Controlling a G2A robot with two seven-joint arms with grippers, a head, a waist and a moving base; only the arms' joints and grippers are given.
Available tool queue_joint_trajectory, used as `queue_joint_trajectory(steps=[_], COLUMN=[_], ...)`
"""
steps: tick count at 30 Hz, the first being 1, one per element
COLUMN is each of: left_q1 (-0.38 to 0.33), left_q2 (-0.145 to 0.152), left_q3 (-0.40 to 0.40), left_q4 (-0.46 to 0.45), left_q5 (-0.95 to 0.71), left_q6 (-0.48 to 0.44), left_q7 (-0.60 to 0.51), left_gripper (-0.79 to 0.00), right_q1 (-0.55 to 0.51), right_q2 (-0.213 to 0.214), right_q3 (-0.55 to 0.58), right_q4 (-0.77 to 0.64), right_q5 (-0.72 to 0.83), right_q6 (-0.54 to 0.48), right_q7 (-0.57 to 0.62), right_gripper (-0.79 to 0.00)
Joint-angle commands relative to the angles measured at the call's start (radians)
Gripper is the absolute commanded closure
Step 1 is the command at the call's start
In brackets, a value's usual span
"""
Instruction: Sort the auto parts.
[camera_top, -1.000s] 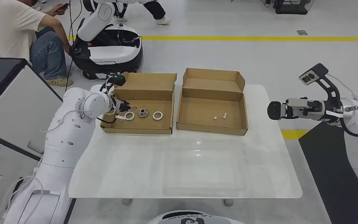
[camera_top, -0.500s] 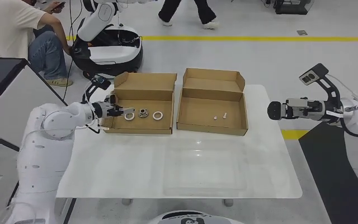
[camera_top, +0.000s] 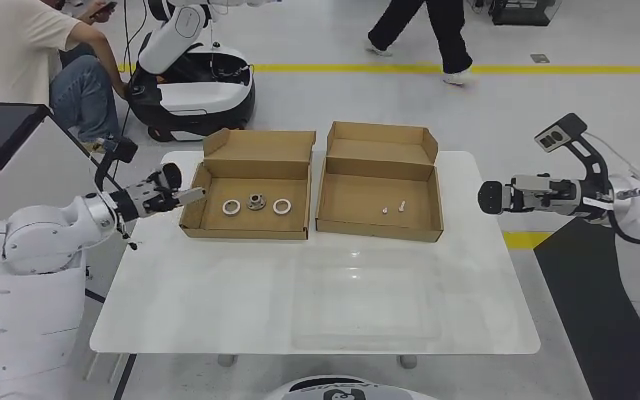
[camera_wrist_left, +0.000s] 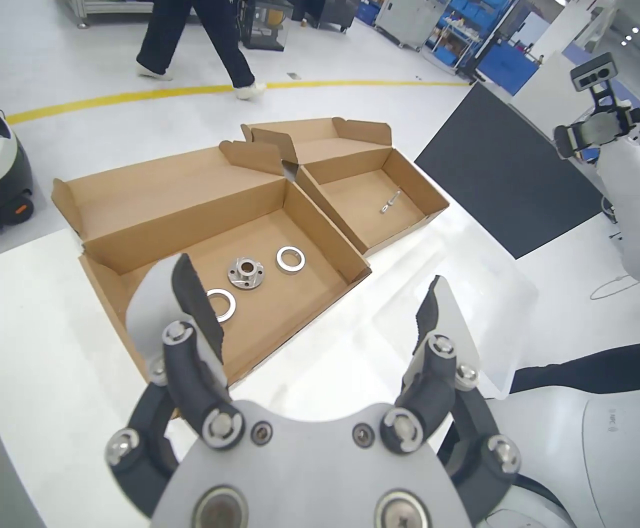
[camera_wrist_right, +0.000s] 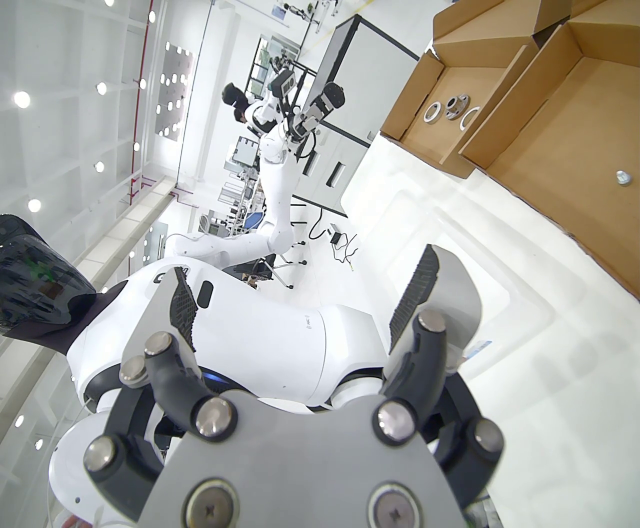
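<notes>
Two rings (camera_top: 232, 207): lying in the left box (camera_top: 245, 233), one on each side of the hub.
Hub (camera_top: 257, 202): flanged metal piece, between the rings.
Bolts (camera_top: 386, 211): small, in the right box (camera_top: 378, 232), towards its right.
Boxes: open cardboard, side by side at the far part of the table (camera_top: 480, 300).
Left tool (camera_top: 188, 194): jaws spread, empty, just beside the left box's left wall.
Right tool (camera_wrist_right: 305, 267): jaws apart, empty, beyond the table's right edge.

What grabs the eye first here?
Two open cardboard boxes sit side by side at the far edge of the table. The left box holds two rings and a flanged hub, the right box two small fasteners. The left gripper hangs open beside the left box.
</notes>
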Motion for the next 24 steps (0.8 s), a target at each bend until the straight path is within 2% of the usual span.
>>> queue_joint_trajectory(steps=[1,5,24], left_q1=[0.008,0.026,0.026], left_q2=[0.005,0.014,0.014], left_q3=[-0.022,-0.056,-0.056], left_q4=[0.001,0.007,0.007], left_q5=[-0.038,-0.134,-0.134], left_q6=[-0.021,-0.073,-0.073], left_q7=[-0.006,-0.031,-0.031], left_gripper=[-0.785,-0.785,-0.785], right_q1=[0.0,0.0,0.0], right_q2=[0.0,0.0,0.0], right_q3=[0.0,0.0,0.0], right_q4=[0.0,0.0,0.0], right_q5=[0.0,0.0,0.0], right_q6=[0.0,0.0,0.0], right_q7=[0.0,0.0,0.0], right_gripper=[-0.785,-0.785,-0.785])
